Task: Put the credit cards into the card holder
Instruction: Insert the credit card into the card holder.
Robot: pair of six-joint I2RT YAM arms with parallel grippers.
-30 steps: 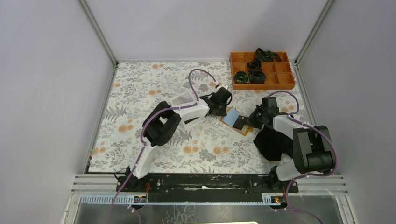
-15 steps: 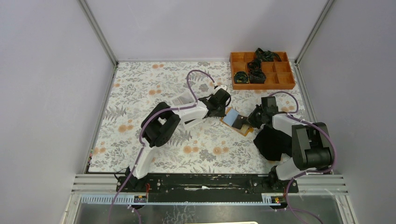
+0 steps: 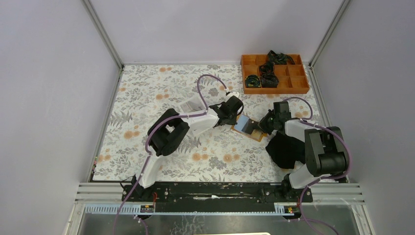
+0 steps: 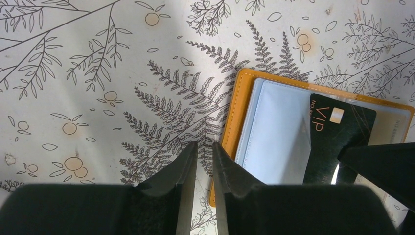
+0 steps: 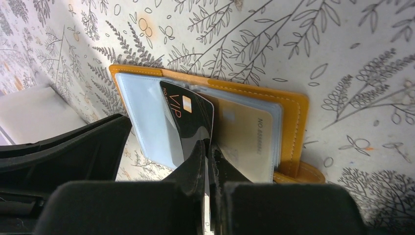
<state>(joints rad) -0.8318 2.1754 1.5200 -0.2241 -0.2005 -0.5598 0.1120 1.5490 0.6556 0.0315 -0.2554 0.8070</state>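
Fingers (image 5: 193, 171) of the right gripper (image 5: 208, 147): clenched on the near end of a black card (image 5: 188, 115) with gold "VIP" lettering and a chip on its face. The card is pinched between the two pads. Its far end reaches ahead of the tips, over the opened card holder (image 5: 293, 112). The far corner lies on the pale blue lining, seemingly under a clear sleeve. Whether it sits inside a pocket cannot be told.

Just beside the tips, on the holder's other half, a tan card (image 5: 244, 132) is tucked flat in a sleeve, a number printed along it. The holder lies spread open on the floral table (image 3: 147, 98), with an orange stitched rim all round and a clasp tab poking out at its near corner.

The left gripper (image 4: 204, 147) faces in from the opposite side of the holder. Its fingers (image 4: 183, 166) are released and narrowly parted, with a slit of patterned tabletop showing between them. One tip overlaps the holder's orange edge; contact cannot be judged.

Behind the right fingers, under that arm, a black cloth (image 3: 284, 149) is heaped on the table. Well beyond both grippers, at the far corner, an orange tray (image 3: 297, 82) holds dark bundles (image 3: 266, 68) in several compartments.
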